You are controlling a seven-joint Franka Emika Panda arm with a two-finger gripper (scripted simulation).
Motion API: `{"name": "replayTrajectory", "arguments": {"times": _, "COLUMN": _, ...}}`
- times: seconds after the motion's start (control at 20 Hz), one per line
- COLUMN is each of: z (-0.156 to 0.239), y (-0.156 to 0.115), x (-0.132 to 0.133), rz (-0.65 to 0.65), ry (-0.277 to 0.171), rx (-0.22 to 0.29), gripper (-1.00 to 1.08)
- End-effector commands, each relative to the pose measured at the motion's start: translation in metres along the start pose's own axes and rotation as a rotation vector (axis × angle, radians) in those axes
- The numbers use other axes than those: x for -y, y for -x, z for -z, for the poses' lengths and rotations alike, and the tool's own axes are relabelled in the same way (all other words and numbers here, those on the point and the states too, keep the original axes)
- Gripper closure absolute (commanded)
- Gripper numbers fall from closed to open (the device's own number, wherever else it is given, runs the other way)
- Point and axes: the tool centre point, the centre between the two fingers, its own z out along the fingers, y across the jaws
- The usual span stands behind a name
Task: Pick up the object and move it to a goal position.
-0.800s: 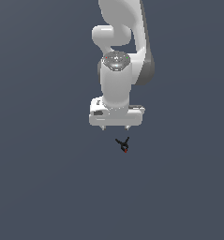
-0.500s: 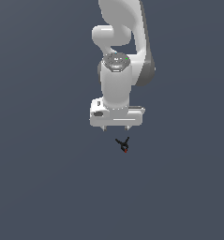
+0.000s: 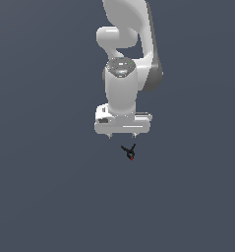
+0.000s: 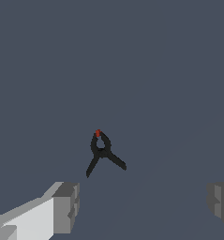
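The object (image 3: 129, 151) is a tiny black clamp with splayed prongs and a red tip, lying on the dark grey floor just below the white arm's hand in the exterior view. My gripper (image 3: 121, 135) hangs above and slightly behind it, fingers pointing down and spread wide, holding nothing. In the wrist view the object (image 4: 102, 151) lies ahead of the gap, with one grey fingertip (image 4: 66, 206) on each side of the picture and the red tip pointing away from the fingers. Between gripper (image 4: 141, 202) and clamp there is no contact.
A plain dark grey surface (image 3: 50, 197) fills both views. The white arm (image 3: 124, 44) rises behind the gripper toward the top of the exterior view.
The hand has come down a little toward the clamp. The clamp has not moved.
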Motion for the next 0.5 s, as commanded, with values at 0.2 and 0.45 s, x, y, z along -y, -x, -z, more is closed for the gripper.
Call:
{"name": "replayTrajectory", "arguments": {"times": 0.2, "z": -0.021, "y": 0.001, "x": 0.007, "rz": 0.039, "ry": 0.011, "rx": 0.006, "gripper": -0.92}}
{"name": "replayTrajectory", "arguments": {"times": 0.45, "z": -0.058, "y": 0.003, "x": 0.02, "rz": 0.111, "ry": 0.026, "rx": 0.016, "gripper": -0.92}}
